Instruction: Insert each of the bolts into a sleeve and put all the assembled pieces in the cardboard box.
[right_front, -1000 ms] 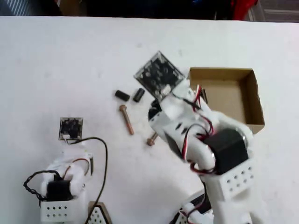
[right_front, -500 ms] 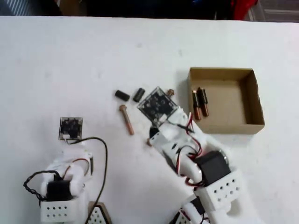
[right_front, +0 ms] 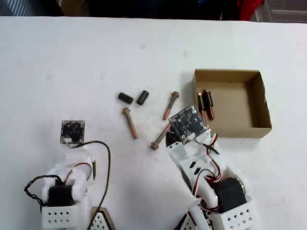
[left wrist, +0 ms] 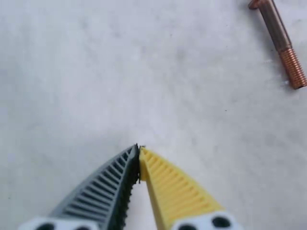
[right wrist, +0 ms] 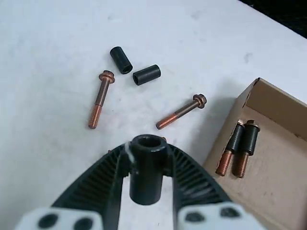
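My right gripper (right wrist: 146, 148) is shut on a black sleeve (right wrist: 146, 175), held end-on above the table. Beyond it lie two loose black sleeves (right wrist: 121, 59) (right wrist: 146, 74) and two copper bolts (right wrist: 100, 98) (right wrist: 181, 111). A third bolt (right_front: 159, 138) lies just ahead of the right arm (right_front: 201, 163). The cardboard box (right_front: 259, 103) at the right holds two assembled pieces (right_front: 205, 104). My left gripper (left wrist: 139, 149) is shut and empty, low over bare table, with one bolt (left wrist: 278, 43) off to its side. The left arm (right_front: 62, 187) sits at the near left.
The loose sleeves (right_front: 125, 98) (right_front: 142, 97) and bolts (right_front: 129, 122) (right_front: 170, 105) cluster mid-table, left of the box. Open white table (right_front: 72, 57) stretches to the far left and behind them.
The right arm has drawn back toward the near edge and to the right, uncovering the bolt beside the box. The left arm has stayed still.
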Available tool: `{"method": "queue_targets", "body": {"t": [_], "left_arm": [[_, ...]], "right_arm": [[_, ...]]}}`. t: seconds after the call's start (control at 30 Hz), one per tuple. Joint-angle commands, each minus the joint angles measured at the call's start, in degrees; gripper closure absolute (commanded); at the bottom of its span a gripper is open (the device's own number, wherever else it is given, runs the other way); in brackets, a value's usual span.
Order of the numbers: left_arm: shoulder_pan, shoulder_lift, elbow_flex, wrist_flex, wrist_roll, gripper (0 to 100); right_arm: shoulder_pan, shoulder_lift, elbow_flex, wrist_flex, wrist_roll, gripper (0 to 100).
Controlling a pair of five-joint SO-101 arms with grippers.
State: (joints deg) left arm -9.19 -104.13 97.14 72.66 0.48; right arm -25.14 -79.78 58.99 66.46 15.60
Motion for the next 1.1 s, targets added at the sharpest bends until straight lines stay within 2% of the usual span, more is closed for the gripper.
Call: {"method": "queue_targets", "body": {"t": [0.0,0.1,0.3,0.53,0.77,0.87,1.07], "left_arm": [[0.22,-0.57,-0.79,0.0,-1.67,98],[0.04,-0.57,-3.52,2.2,-5.27,98],[-3.3,-0.57,-9.93,3.69,-4.66,98],[-3.56,-0.57,-20.75,7.3,-4.66,98],[-3.56,0.13,-25.93,7.3,-4.57,98],[-3.56,6.2,-29.45,7.12,-3.87,98],[-3.21,28.35,-42.73,6.95,1.32,98]], "right_arm": [[0.75,-4.44,5.1,-5.76,-0.62,98.2],[0.84,-5.85,9.58,-9.89,-0.62,98.2],[4.7,-7.08,13.19,-12.88,-1.05,98.2],[5.14,-7.08,18.73,-18.24,-1.14,98.2],[5.23,-7.08,21.27,-20.88,-1.14,98.2],[5.23,-7.08,21.54,-20.79,-1.14,98.2],[5.14,-7.08,22.15,-20.97,-1.14,98.2]]}}
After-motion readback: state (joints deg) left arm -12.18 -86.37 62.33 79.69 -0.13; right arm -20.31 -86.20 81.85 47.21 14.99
